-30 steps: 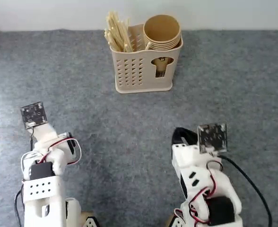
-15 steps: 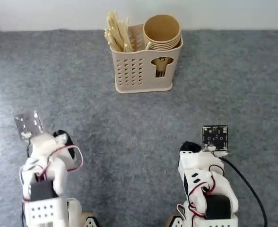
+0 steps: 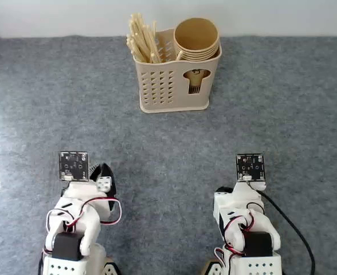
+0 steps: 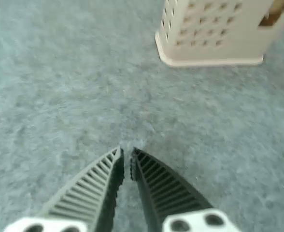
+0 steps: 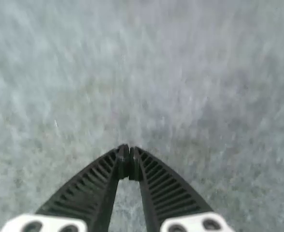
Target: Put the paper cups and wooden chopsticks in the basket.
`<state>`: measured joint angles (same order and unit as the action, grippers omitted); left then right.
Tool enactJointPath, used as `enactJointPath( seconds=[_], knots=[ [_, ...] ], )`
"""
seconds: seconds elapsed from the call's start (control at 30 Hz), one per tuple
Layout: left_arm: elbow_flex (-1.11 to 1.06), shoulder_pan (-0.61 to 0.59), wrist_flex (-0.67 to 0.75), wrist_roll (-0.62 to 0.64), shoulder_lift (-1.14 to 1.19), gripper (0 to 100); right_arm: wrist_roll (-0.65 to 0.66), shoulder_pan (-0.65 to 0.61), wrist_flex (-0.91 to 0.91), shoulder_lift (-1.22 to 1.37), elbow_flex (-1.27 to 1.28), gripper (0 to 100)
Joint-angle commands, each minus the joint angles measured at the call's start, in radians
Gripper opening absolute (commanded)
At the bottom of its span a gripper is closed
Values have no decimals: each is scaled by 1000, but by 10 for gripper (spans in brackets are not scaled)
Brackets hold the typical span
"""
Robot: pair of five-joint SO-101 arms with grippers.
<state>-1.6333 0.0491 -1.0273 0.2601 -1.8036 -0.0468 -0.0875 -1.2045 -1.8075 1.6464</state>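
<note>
Nearest us, both arms sit folded low at the table's near edge. The left gripper (image 4: pixel 127 155) hangs over grey carpet (image 3: pixel 168 149), its fingers drawn all but together on nothing. The right gripper (image 5: pixel 128 153) has its fingers pressed tight and is likewise empty. We read this as a rest pose. Well beyond them, the basket (image 3: pixel 171 86) stands upright, with the wooden chopsticks (image 3: pixel 142 37) bundled in one compartment and the paper cups (image 3: pixel 196 34) nested in the other, so we judge the task complete.
</note>
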Motion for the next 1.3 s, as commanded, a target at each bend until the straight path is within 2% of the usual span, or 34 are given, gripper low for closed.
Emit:
enactJointPath(
  seconds=[0.0, 0.1, 0.27, 0.53, 0.7, 1.27],
  knots=[
    [-21, 21, -2, -9, -20, 23, -12, 10, -5, -8, 18, 9],
    [-51, 21, -26, -60, -11, 23, -6, 10, -7, -8, 35, 9],
    [-50, 17, -181, -160, -12, 23, -6, 12, -64, -8, 35, 9],
    [-50, 15, -232, -322, -12, 22, -5, 33, -104, -8, 35, 9],
    [-50, 17, -224, -327, -12, 22, -11, 71, -104, -8, 37, 9],
    [-50, 20, -229, -327, -12, 23, -11, 71, -104, -8, 37, 11]
  ],
)
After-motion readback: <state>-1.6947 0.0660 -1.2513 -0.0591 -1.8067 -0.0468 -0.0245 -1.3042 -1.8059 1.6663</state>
